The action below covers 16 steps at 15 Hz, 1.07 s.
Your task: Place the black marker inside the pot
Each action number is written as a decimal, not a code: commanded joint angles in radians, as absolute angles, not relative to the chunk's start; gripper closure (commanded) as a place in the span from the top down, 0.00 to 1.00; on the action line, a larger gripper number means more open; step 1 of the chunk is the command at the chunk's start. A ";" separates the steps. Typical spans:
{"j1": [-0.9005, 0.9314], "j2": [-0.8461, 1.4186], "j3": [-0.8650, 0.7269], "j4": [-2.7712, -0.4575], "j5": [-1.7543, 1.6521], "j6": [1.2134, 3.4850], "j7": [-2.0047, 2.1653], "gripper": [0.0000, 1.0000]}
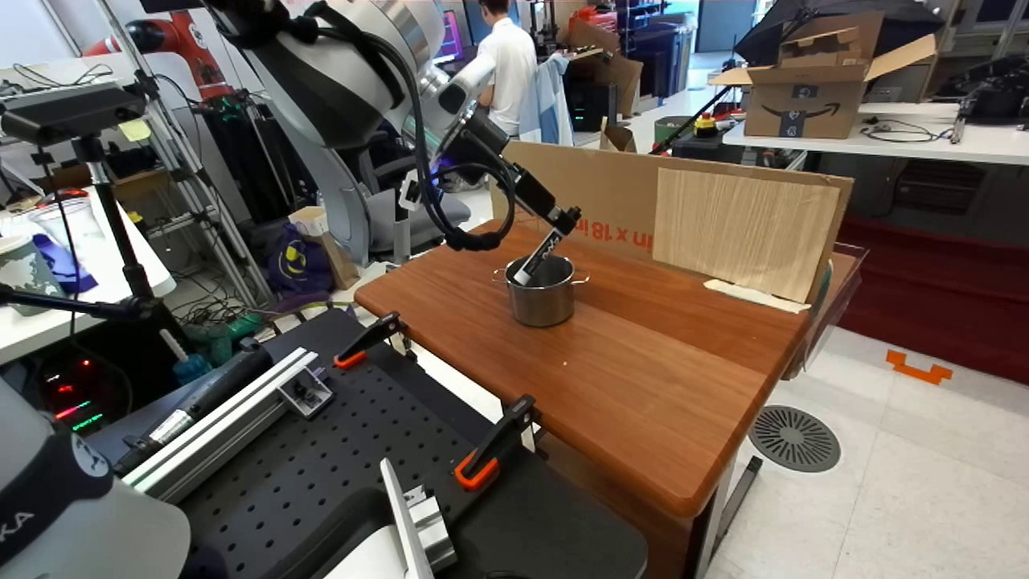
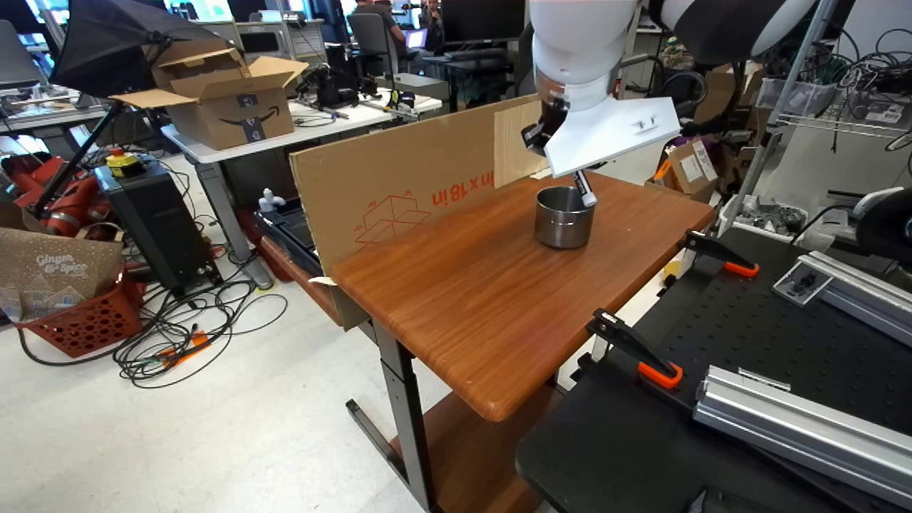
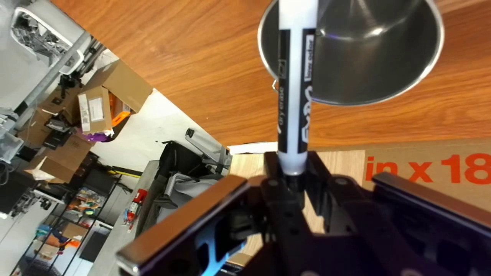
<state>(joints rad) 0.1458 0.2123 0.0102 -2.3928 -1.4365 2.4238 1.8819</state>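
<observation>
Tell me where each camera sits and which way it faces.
In an exterior view: above the bench, facing across the table to the cardboard; arm and tool show.
In an exterior view: near the bench, facing down over the table; arm shows, its white plate largely hiding the tool.
Wrist view: behind the tool, looking along the marker to the pot; tool shows, arm does not.
Both exterior views share table, pot and marker.
</observation>
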 commanded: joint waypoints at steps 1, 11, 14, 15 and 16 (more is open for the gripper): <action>0.124 0.265 0.035 -2.357 -1.473 2.405 1.913 0.05; 0.128 0.381 0.049 -2.268 -1.456 2.406 1.907 0.47; 0.126 0.394 0.051 -2.255 -1.452 2.412 1.908 0.67; 0.125 0.395 0.051 -2.252 -1.451 2.413 1.908 0.73; 0.125 0.396 0.051 -2.252 -1.450 2.414 1.908 0.82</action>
